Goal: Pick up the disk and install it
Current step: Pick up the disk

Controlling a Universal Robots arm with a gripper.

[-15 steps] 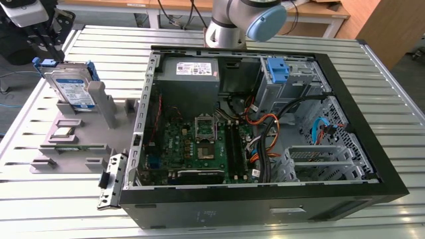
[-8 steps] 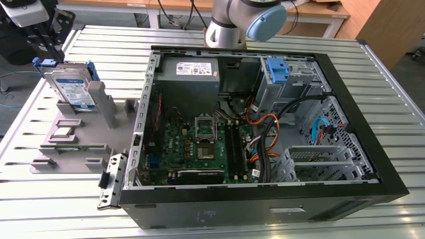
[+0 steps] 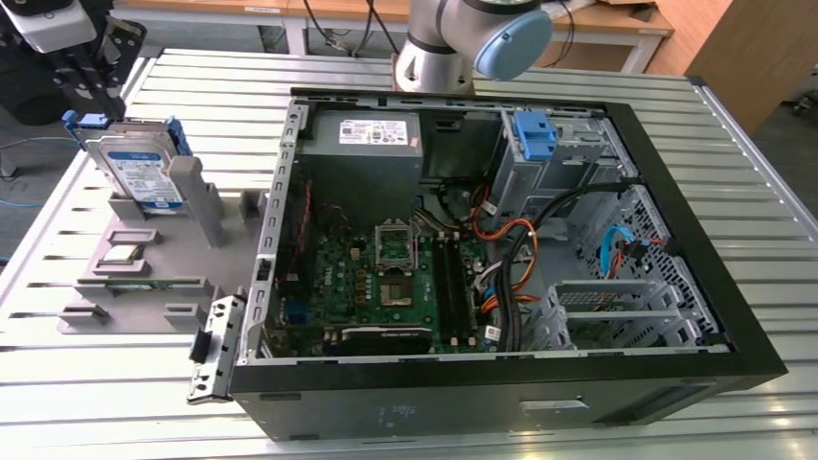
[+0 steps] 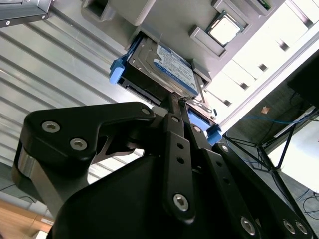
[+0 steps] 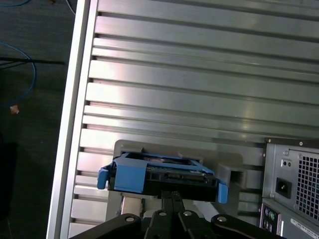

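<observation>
The disk [image 3: 138,165] stands on edge in a grey holder [image 3: 167,251] at the upper left of the exterior view, beside an open computer case [image 3: 745,337]. In both wrist views the gripper [image 4: 175,102] [image 5: 172,197] hangs at the disk's edge, its fingers pressed together.

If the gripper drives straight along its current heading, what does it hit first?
Likely the disk, upright in the grey holder; in both wrist views the gripper points at its edge. Depth unclear.

a robotics lab: slatted aluminium workbench [image 3: 715,402], opened computer case [image 3: 511,383], robot arm [image 3: 466,43].
</observation>
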